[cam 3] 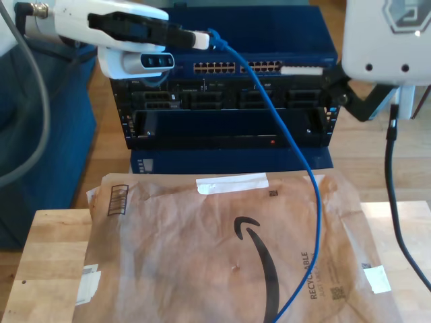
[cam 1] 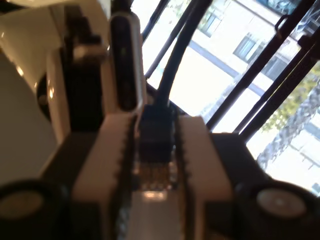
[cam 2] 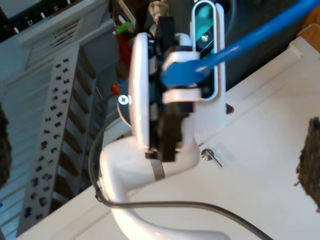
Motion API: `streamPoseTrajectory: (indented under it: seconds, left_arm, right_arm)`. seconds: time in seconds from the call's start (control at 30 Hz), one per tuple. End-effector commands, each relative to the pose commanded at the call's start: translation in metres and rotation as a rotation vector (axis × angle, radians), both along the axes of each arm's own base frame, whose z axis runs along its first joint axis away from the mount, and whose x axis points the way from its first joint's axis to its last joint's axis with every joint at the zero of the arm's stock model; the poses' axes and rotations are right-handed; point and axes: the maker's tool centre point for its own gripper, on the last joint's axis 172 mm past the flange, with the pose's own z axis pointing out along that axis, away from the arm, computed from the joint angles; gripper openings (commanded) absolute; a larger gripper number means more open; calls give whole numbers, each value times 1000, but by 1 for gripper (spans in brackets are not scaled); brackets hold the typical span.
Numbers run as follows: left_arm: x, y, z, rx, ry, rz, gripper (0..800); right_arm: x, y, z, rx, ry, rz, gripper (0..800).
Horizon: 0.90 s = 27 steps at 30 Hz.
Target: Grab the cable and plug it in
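— Clamped: my first gripper [cam 1: 156, 125] is squeezed onto the plug [cam 1: 155, 152] at one end of the cable [cam 3: 296, 155]. It sits in the upper left of the exterior view.

— Which way does the plug lie in it?

— Along the fingers. In the first wrist view the metal contacts face back toward the palm, and the cord leaves past the fingertips. In the exterior view that axis runs nearly level, with the cord coming out toward the frame's right, then dropping in a long curve over the brown paper mailer [cam 3: 202, 256] to the lower edge.

— And the sockets?

— A row of ports [cam 3: 236, 67] runs along the top centre of the exterior view, on the dark network box [cam 3: 229, 114]. It is just right of and a little below the held plug. The ports face the camera, so I judge the plug is pointing the wrong way for them and would need turning or handing over.

— Your other pincer?

— My second gripper [cam 2: 157, 160] looks released. Its dark pads [cam 2: 309, 160] sit at opposite edges of the second wrist view with nothing between them, and it looks straight at the held plug. An arm shows at the upper right of the exterior view.

— What can't you make out?

— The plug's clip is too blurred and backlit to tell. The cable's far end is cut off by the exterior view's bottom edge. How far the plug stands in front of the ports, I cannot tell.
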Motion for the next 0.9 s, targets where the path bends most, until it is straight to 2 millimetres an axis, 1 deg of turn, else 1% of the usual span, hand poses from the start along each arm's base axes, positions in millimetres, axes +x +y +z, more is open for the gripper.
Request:
streamPoseTrajectory:
  seconds: [0.03, 0.1, 0.3, 0.33, 0.37, 0.47, 0.5, 0.53, 0.6, 0.67, 0.77, 0.9]
  left_arm:
    - [-2, 0, 0, -4, 3, -7, 5]
    - [-5, 1, 0, -10, 8, -18, 7]
    - [-8, 0, 3, -26, 4, -30, 8]
    - [-8, 0, 5, -31, 2, -29, 8]
    - [-8, 0, 5, -32, 3, -30, 8]
    - [-8, 0, 6, -31, 2, -30, 9]
    - [-9, 0, 7, -34, 0, -33, 13]
    - [-9, 0, 7, -34, 0, -33, 13]
    - [-9, 0, 7, -36, 0, -34, 13]
    - [-9, 0, 9, -44, -2, -33, 13]
    - [-9, 0, 11, -52, -2, -33, 13]
    - [-9, 2, 15, -91, 10, -32, 14]
  right_arm:
    - [-1, 5, -3, 0, -2, 10, 792]
    - [-1, 8, -1, -12, -33, 24, 790]
    - [12, 11, -6, -34, -77, 21, 780]
    - [15, 14, -8, -37, -86, 23, 780]
    - [17, 21, -12, -40, -88, 33, 780]
    - [17, 50, -21, -44, -111, 74, 780]
    - [18, 55, -25, -42, -124, 72, 780]
    - [19, 58, -22, -39, -146, 69, 778]
    - [23, 58, -19, -28, -172, 49, 777]
    - [29, 53, -15, -12, -190, 20, 777]
    - [38, 44, -14, 5, -214, -28, 777]
    - [39, 43, -12, 21, -231, -45, 773]
